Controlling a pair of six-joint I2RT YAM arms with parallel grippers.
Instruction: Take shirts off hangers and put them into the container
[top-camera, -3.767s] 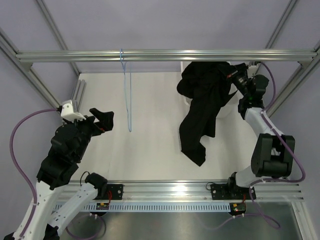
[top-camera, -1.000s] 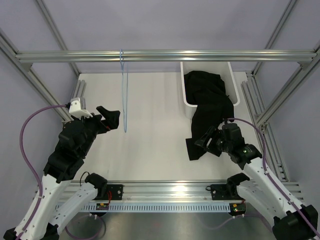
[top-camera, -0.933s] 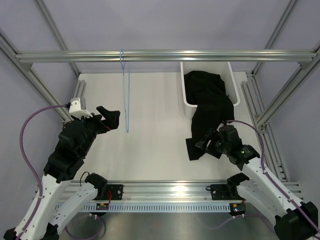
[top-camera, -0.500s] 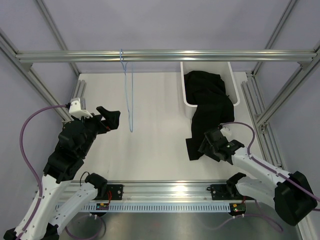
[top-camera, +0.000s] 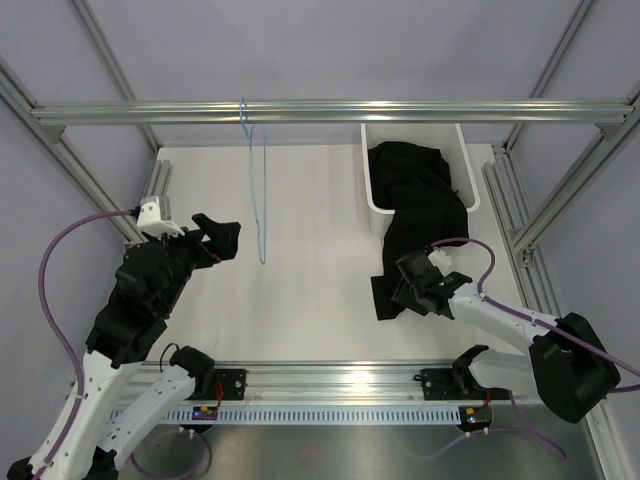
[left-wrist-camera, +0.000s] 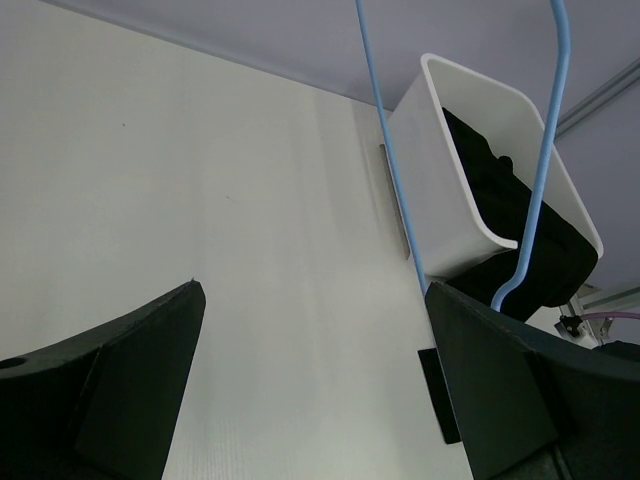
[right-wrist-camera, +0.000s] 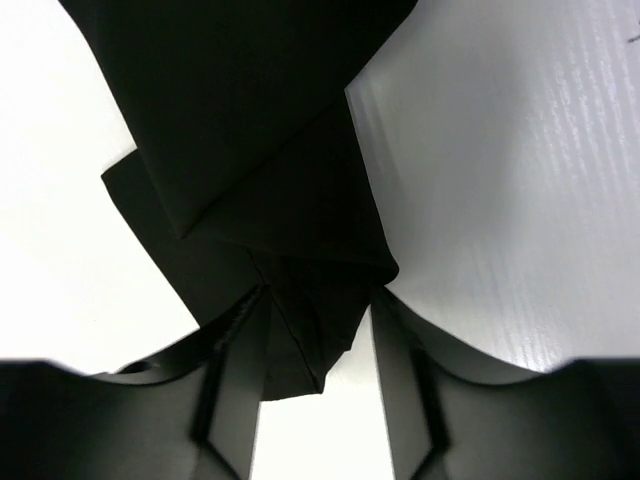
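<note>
One fold of the black shirt (right-wrist-camera: 270, 150) sits between the half-open right gripper (right-wrist-camera: 320, 300).

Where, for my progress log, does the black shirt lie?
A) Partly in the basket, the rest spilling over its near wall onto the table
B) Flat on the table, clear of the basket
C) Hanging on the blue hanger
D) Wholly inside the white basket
A: the top view shows the black shirt bunched in the white basket and trailing over its near wall onto the table, while the blue hanger hangs bare.
</note>
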